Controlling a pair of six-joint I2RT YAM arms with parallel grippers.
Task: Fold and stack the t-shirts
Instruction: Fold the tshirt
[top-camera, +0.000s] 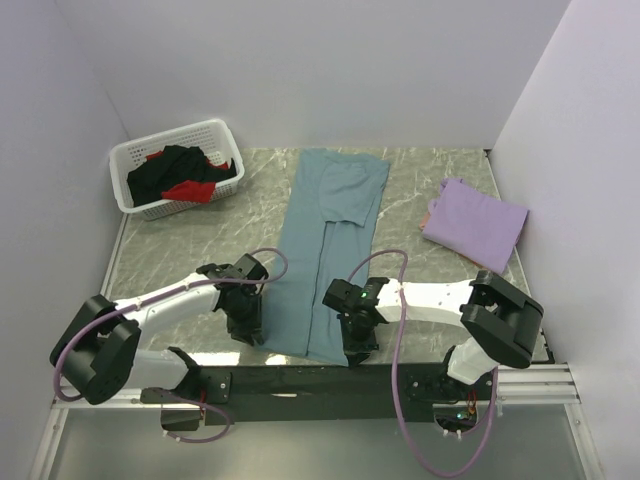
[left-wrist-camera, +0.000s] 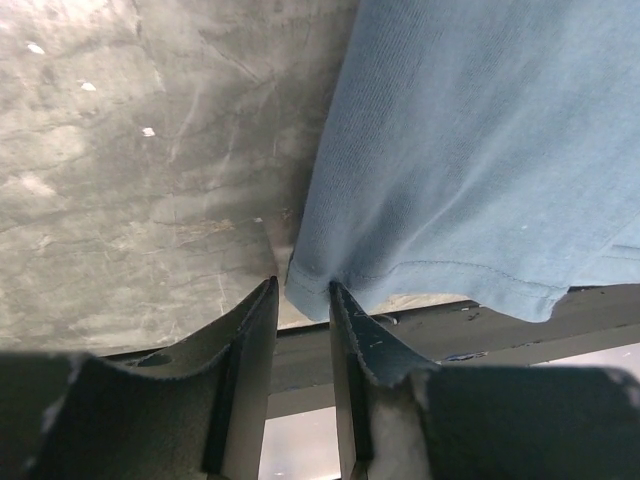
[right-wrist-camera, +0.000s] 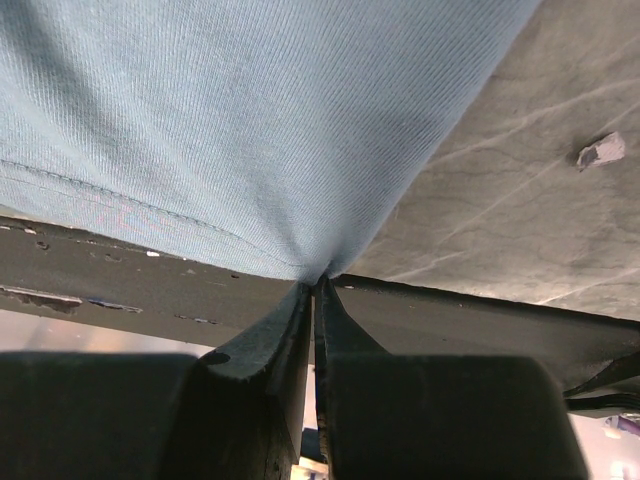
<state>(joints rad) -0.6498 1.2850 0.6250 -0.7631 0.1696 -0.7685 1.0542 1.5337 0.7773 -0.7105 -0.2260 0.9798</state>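
One teal t-shirt corner hid btwn R tool tips.

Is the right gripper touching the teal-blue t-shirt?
Touching. The right wrist view shows the right gripper pinched shut on the hem corner of the teal-blue t-shirt.
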